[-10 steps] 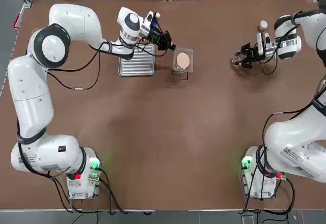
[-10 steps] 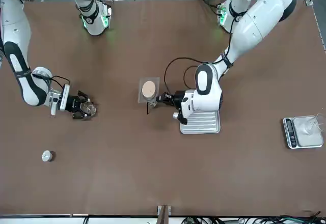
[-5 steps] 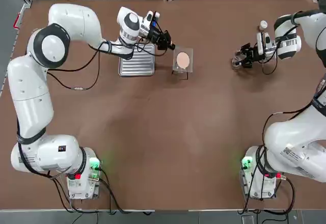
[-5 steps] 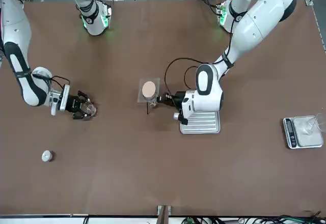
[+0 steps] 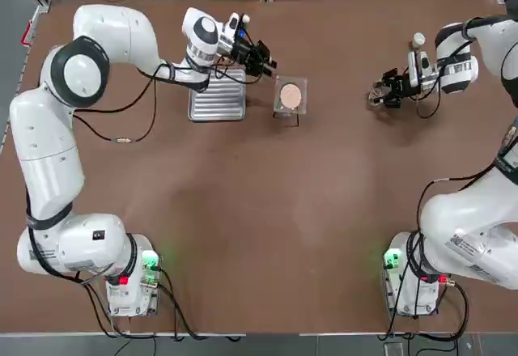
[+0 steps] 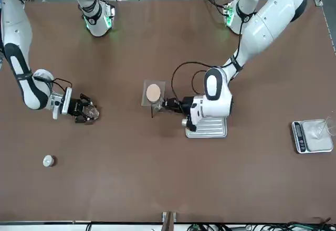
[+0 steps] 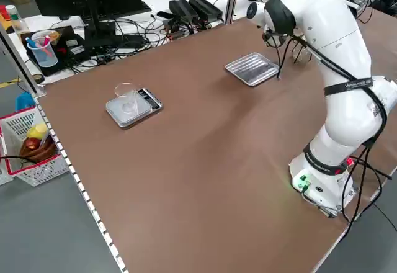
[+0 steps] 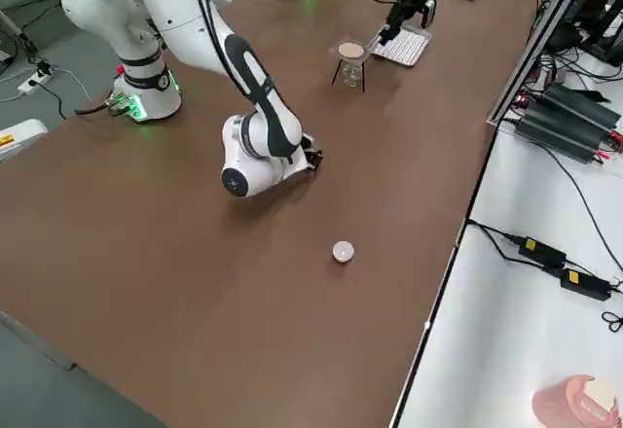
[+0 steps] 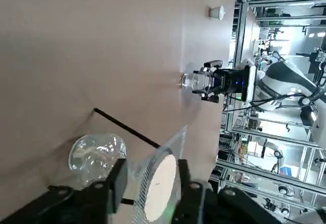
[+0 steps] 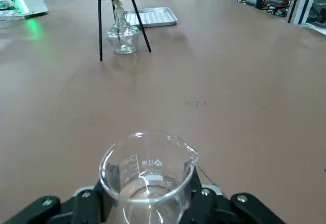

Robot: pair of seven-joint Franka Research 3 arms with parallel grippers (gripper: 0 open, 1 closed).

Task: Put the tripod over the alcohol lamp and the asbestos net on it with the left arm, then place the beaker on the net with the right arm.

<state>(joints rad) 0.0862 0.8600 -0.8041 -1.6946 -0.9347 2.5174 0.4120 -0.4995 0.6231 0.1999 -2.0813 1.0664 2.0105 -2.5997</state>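
On the bench, your right hand (image 10: 145,203) is gripping the beaker (image 10: 146,175) while the asbestos net (image 5: 290,95) is lying well apart, toward your left hand (image 5: 265,61), which is standing open.

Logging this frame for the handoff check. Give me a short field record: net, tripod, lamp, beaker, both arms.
asbestos net: lying on the tripod
tripod: standing over the alcohol lamp
beaker: between the right gripper's jaws, on the table's right half, far from the tripod
left gripper: just beside the net, jaws open, holding nothing
silver tray: empty, beside the tripod
white lamp cap: apart, near the table edge
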